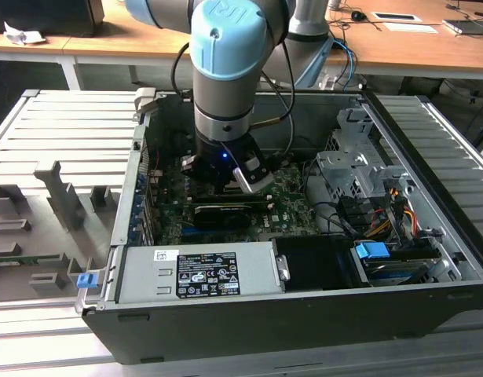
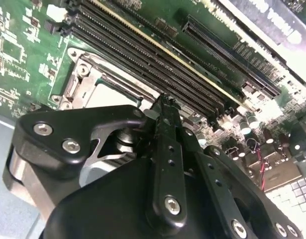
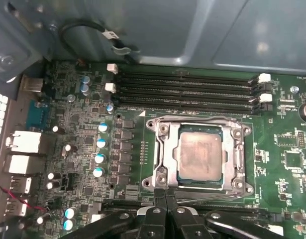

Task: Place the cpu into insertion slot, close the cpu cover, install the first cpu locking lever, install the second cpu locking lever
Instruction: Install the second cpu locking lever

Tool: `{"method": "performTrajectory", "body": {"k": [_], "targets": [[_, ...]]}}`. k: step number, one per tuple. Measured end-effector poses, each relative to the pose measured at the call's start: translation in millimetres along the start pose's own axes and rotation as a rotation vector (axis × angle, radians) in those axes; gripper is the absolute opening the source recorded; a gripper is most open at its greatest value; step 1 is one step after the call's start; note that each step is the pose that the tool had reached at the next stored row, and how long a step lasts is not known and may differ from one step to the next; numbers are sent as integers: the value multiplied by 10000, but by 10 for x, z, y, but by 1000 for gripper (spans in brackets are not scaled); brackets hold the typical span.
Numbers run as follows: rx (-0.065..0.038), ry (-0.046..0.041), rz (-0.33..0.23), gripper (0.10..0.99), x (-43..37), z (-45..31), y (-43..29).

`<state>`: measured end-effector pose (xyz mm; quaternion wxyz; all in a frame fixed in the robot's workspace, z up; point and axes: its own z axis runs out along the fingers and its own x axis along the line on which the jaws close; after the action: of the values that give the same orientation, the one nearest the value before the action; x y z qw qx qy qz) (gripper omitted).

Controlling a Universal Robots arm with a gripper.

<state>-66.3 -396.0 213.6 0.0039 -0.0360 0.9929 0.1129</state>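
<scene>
The tool (image 3: 165, 201) has its two black fingers pressed together, tip to tip, with nothing visible between them. In the first wrist view the closed tips sit at the edge of the insertion slot (image 3: 160, 177), just touching or just above a thin silver lever rod (image 3: 212, 195) that runs along that side of the socket. The second wrist view shows the same closed fingertips (image 2: 165, 107) resting by the socket's metal frame.

The cpu (image 3: 200, 155) already lies in the slot, its dull silvery top flat and square to the frame. The cpu cover (image 3: 237, 149) appears to be down around it, its window framing the chip, so the work in hand looks like one of the locking levers.

To do this step well, I judge the closed tips should bear on the rod itself rather than on the frame or the chip, pushing steadily so the rod swings under its catch without slipping off the narrow tip. A slip could scrape the green board (image 3: 93, 99) or the memory slots (image 3: 187, 89) lying just beyond the socket.

In the exterior view the arm (image 1: 225, 71) reaches steeply down into the open computer case (image 1: 304, 314), wrist nearly vertical, with the tool (image 1: 225, 177) low over the board toward the view's left of centre. The case lies on a ribbed grey table (image 1: 60, 141).
</scene>
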Motion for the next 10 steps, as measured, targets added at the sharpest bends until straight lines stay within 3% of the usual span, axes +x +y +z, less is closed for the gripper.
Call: {"method": "performTrajectory", "body": {"k": [2, 5, 8, 10], "targets": [[-116, 11, -87, 106, 11, 7, -21], [-504, -10, -126, 106, 56, 21, -57], [-725, -27, -125, 106, 89, 38, -99], [-811, -34, -123, 106, 93, 53, -104]]}}
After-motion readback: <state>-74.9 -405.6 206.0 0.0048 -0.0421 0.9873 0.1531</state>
